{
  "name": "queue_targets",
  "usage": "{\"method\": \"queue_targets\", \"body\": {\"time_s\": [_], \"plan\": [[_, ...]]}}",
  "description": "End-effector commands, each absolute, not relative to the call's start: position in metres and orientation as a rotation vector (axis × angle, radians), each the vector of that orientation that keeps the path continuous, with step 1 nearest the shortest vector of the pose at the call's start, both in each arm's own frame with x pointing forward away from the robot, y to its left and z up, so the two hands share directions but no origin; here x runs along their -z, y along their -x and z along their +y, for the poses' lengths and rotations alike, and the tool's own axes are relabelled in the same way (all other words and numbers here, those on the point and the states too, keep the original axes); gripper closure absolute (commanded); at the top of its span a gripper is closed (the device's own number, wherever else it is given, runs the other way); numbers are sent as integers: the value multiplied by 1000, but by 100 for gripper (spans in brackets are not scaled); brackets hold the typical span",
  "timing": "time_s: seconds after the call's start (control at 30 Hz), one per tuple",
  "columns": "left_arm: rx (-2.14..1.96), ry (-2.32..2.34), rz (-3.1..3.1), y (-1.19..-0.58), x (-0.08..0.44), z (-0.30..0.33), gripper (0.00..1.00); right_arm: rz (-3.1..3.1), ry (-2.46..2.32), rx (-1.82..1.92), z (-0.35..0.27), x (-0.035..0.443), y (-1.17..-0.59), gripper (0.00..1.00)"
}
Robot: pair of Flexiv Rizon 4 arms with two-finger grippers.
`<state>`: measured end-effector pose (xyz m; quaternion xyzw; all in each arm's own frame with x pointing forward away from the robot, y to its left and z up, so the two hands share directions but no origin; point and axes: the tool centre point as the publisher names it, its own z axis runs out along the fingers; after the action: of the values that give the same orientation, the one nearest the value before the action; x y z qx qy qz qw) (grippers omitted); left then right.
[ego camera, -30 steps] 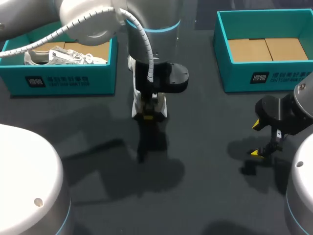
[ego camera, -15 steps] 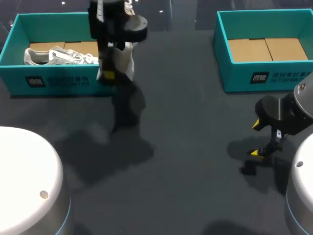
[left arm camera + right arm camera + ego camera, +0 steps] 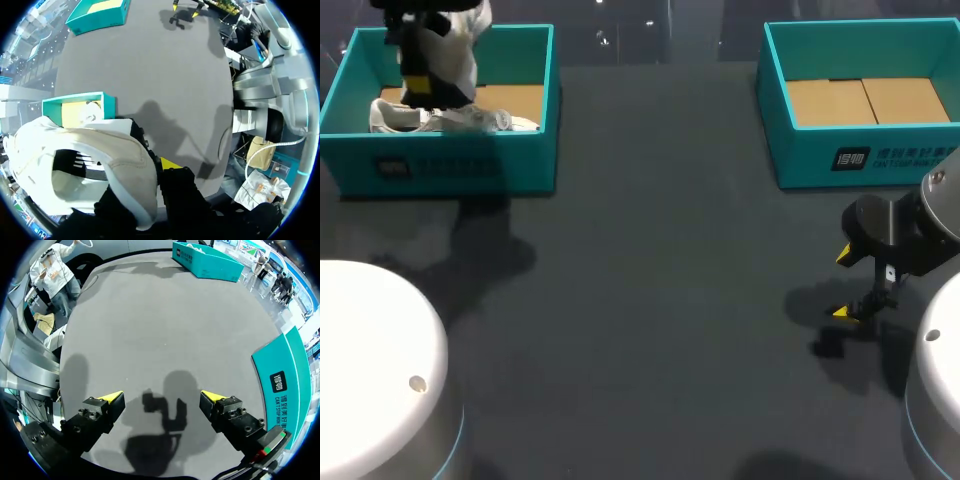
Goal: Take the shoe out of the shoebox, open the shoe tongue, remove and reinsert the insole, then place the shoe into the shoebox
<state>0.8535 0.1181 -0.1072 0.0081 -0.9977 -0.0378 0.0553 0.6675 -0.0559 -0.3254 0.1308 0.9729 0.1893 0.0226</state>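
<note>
White with a cream cast, the shoe (image 3: 466, 52) hangs in the air, up over the far left part of the left shoebox (image 3: 450, 165), and the left claw (image 3: 417, 80) is clamped on it. From the head view it stands nearly on end, a pale, rounded shape beside the claw's dark body. The left wrist view has the shoe (image 3: 100, 155) filling the near field: white fabric round the edges, a broad cream-beige surface turned toward the camera, and a dark opening crossed by thin white strips. Sole or lining, I cannot tell from here. One yellow fingertip (image 3: 170, 162) peeks out right beside the shoe; the other is hidden behind it.

Down below, the left shoebox is teal with a brown cardboard floor, and a second shoe (image 3: 432, 119) lies in it along the front wall, white, on its side, laces showing. The held shoe sits above that one, not touching it as far as the head view shows.

Across the dark grey table (image 3: 650, 280), the right shoebox (image 3: 860, 158) is the same teal with a bare cardboard floor. The right claw (image 3: 843, 284) hangs low over the table in front of that box, near the right edge, its fingers wide apart with nothing between them. In its own wrist view the right claw (image 3: 162, 397) shows both yellow tips spread over its shadow on the table, with the teal wall just off to one side.
</note>
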Motion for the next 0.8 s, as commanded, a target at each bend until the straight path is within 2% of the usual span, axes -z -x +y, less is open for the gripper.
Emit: {"method": "queue_targets", "body": {"time_s": [0.03, 0.53, 0.8], "plan": [[-58, -13, -2982, -883, 101, 191, 100, 3010, -406, -584, -56, 325, -665, 0], [-58, -13, -2982, -883, 101, 191, 100, 3010, -406, -584, -56, 325, -665, 0], [-26, 42, -2996, -952, 104, 245, 100, 3010, -406, -584, -56, 325, -665, 0]]}}
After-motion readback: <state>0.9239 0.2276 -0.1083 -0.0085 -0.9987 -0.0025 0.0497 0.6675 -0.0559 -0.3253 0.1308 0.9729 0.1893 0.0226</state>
